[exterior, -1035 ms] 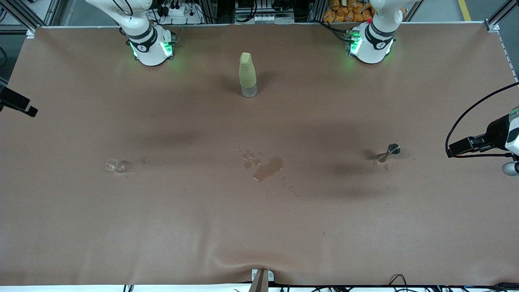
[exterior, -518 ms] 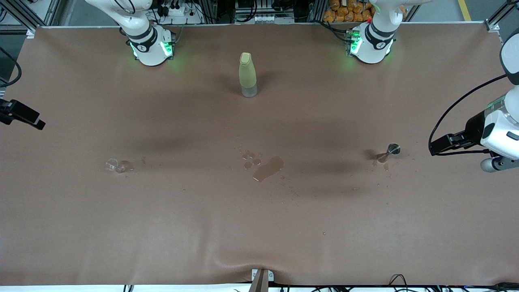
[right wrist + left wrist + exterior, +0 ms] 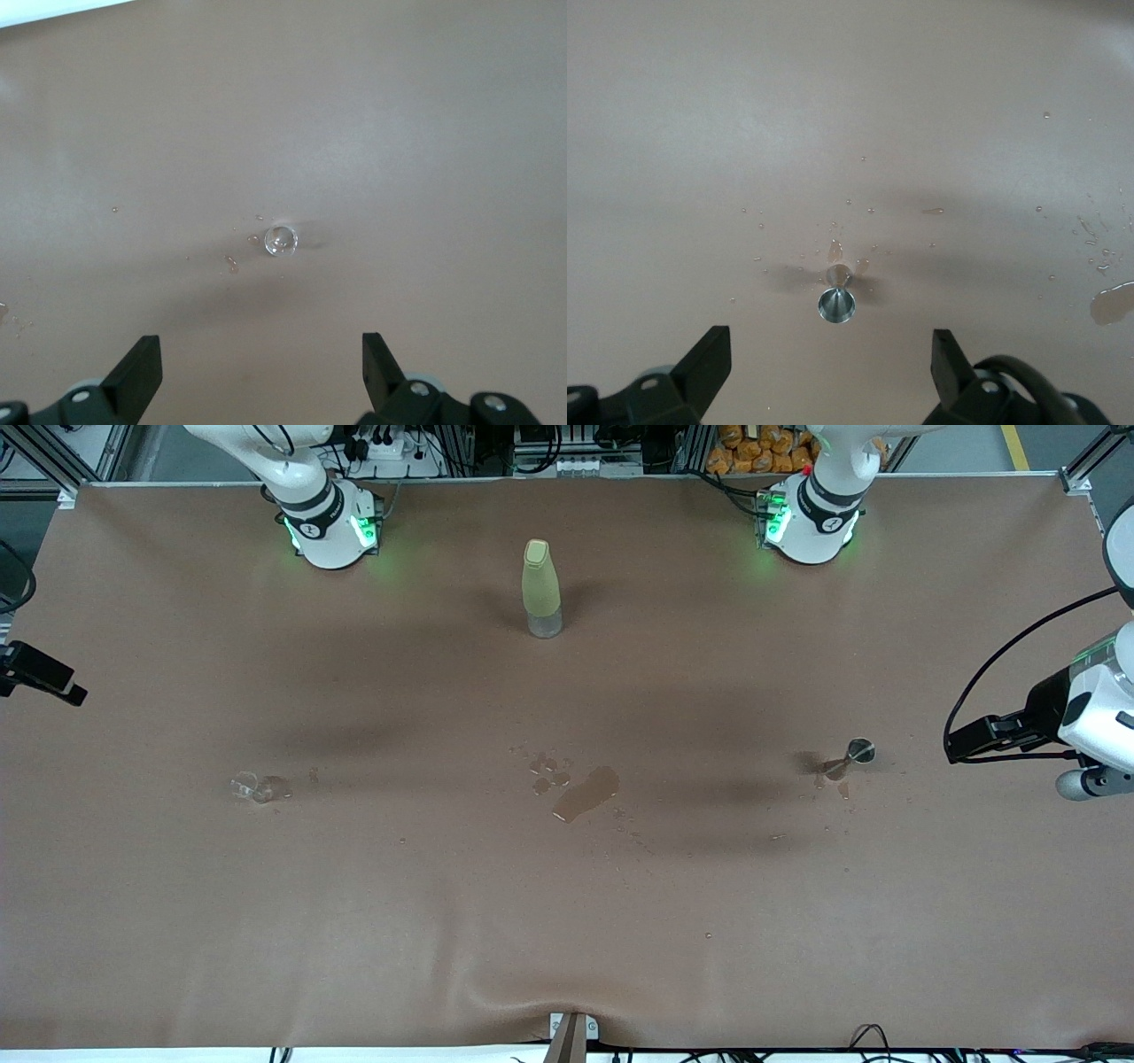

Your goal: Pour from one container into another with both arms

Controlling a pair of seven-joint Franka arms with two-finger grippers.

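Claws' (image 3: 828, 354) wide-spread fingers only in wrist views.

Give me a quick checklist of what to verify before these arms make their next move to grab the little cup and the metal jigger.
1. Left pincer open and empty: ok.
2. Right pincer open and empty: ok.
3. Jigger upright, at the left arm's end of the table: ok.
4. Cup upright, at the right arm's end: ok.
5. Liquid in the cup: cannot tell.
6. Table dry: not ok; a puddle lies mid-table, with drops by both vessels.
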